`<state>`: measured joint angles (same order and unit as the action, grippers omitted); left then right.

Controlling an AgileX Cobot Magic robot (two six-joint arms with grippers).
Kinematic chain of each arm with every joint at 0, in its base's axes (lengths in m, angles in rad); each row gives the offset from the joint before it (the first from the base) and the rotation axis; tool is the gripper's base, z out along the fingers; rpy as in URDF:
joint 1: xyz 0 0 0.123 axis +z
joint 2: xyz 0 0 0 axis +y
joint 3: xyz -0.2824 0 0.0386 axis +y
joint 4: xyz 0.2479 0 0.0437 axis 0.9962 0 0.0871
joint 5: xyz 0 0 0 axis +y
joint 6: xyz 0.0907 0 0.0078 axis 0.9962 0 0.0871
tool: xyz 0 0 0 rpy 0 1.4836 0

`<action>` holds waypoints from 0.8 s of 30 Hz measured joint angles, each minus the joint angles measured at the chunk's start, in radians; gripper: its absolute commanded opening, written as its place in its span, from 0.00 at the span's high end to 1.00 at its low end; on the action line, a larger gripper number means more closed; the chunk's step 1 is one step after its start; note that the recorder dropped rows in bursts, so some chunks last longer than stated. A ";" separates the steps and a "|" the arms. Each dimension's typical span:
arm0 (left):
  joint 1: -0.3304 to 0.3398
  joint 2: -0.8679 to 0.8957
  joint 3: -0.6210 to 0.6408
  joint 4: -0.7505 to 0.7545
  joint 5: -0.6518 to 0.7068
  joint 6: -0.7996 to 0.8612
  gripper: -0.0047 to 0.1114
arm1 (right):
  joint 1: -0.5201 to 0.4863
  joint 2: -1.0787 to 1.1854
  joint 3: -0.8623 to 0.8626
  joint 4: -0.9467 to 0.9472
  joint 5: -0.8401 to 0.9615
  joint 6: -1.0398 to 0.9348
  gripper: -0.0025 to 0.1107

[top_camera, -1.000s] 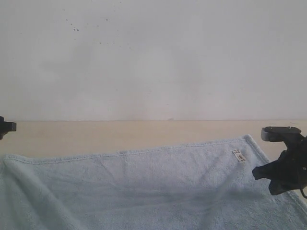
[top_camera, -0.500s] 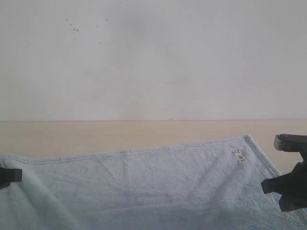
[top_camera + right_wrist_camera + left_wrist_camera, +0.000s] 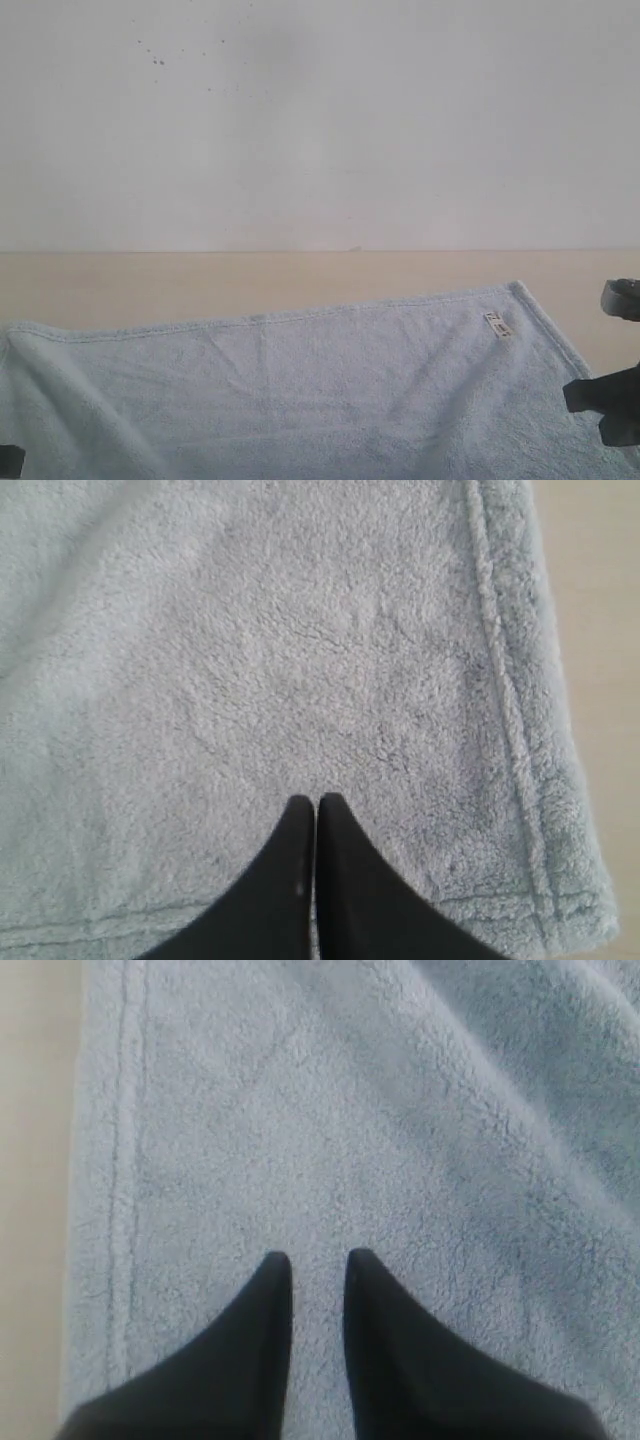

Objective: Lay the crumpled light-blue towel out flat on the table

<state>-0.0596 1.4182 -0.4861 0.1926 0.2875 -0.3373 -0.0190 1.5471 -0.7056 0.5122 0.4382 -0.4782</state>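
Observation:
The light-blue towel (image 3: 300,390) lies spread over the near part of the beige table (image 3: 200,280), its far hem running slightly uphill to the right, with a small white tag (image 3: 498,325) near the far right corner. My left gripper (image 3: 317,1258) hovers over the towel (image 3: 380,1120) close to its hemmed side edge, jaws a little apart with nothing between them. My right gripper (image 3: 316,801) is over the towel (image 3: 250,650) near a hemmed corner, jaws pressed together and empty. In the exterior view the right arm (image 3: 615,405) shows at the right edge and the left arm (image 3: 10,460) barely at the bottom left corner.
A white speckled wall (image 3: 320,120) rises behind the table. Bare table shows in a strip beyond the towel's far hem and beside its side edges (image 3: 35,1160) (image 3: 600,630).
Both arms have moved toward the near edge of the exterior view, the left nearly leaving it. The towel lies as before.

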 measured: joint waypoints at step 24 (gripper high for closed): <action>0.000 0.105 0.065 0.062 -0.028 0.002 0.92 | 0.048 -0.034 0.003 0.049 0.008 -0.056 0.98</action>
<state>-0.0596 1.5234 -0.4207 0.2549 0.2591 -0.3355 0.0291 1.5134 -0.7022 0.5612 0.4457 -0.5344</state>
